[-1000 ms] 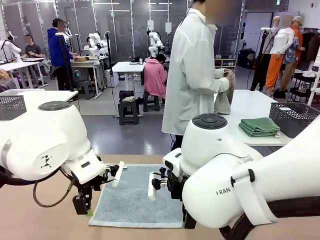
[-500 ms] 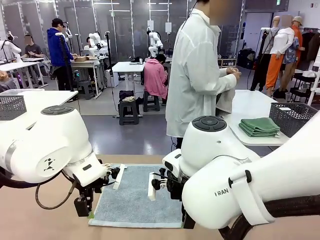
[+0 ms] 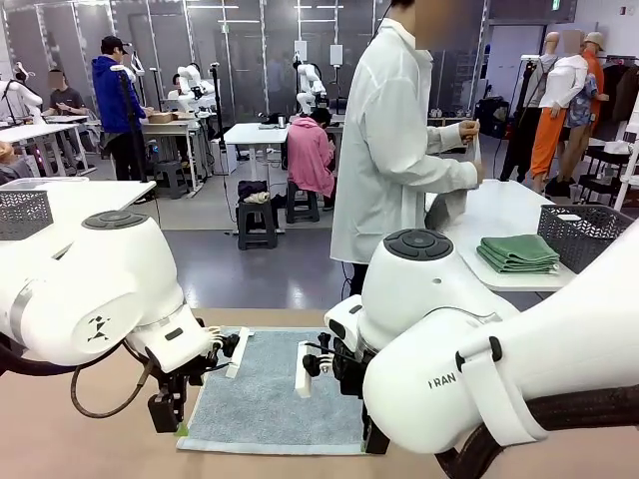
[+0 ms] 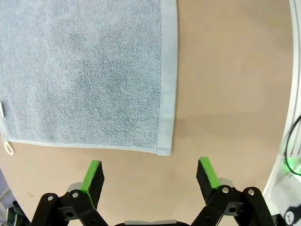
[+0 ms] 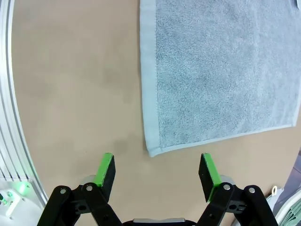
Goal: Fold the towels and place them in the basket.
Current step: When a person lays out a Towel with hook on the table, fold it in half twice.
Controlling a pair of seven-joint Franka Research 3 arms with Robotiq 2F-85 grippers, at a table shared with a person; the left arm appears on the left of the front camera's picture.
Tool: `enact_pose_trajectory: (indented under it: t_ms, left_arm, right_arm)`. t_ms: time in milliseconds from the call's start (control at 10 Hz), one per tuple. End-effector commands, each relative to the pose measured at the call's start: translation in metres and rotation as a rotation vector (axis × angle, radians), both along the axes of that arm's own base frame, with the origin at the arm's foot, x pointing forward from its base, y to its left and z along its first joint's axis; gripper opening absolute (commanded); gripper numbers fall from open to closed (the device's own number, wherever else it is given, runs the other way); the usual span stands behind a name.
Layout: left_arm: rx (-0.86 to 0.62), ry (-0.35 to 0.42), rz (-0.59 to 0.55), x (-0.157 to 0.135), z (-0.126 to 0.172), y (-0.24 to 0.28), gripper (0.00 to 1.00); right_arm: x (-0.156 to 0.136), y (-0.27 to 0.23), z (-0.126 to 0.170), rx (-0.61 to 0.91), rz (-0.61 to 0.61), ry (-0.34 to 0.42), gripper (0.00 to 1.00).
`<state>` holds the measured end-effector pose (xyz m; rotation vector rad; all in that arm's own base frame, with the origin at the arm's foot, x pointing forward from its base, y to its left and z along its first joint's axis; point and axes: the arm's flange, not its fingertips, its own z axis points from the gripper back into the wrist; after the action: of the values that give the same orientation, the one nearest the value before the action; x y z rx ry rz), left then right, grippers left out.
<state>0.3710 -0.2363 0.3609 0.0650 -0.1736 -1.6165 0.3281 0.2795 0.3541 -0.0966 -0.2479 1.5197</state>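
Left gripper [image 4: 150, 170] and right gripper [image 5: 157, 168] gape empty over corners of the pale blue-grey terry towel [image 3: 265, 391].
Dark grey lattice basket [image 3: 584, 239] beyond the towel; contents hidden.

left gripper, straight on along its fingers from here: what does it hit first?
Most likely the towel, at its corner, which lies just ahead between the open fingers of the left gripper. Depth is unclear, so it may land on the bare table right beside that corner.
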Motion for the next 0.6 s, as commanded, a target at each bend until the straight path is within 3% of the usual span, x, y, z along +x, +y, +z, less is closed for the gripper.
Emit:
enact_pose_trajectory:
  t_ms: [0, 500]
  left_arm:
    - [-0.016, 0.006, -0.017, -0.006, -0.006, 0.005, 1.00]
    - [0.011, 0.047, -0.010, -0.004, -0.044, 0.001, 1.00]
  right_arm:
    - [0.008, 0.001, -0.001, -0.002, -0.036, -0.023, 0.89]
    - [0.012, 0.008, -0.032, -0.048, -0.034, 0.008, 0.89]
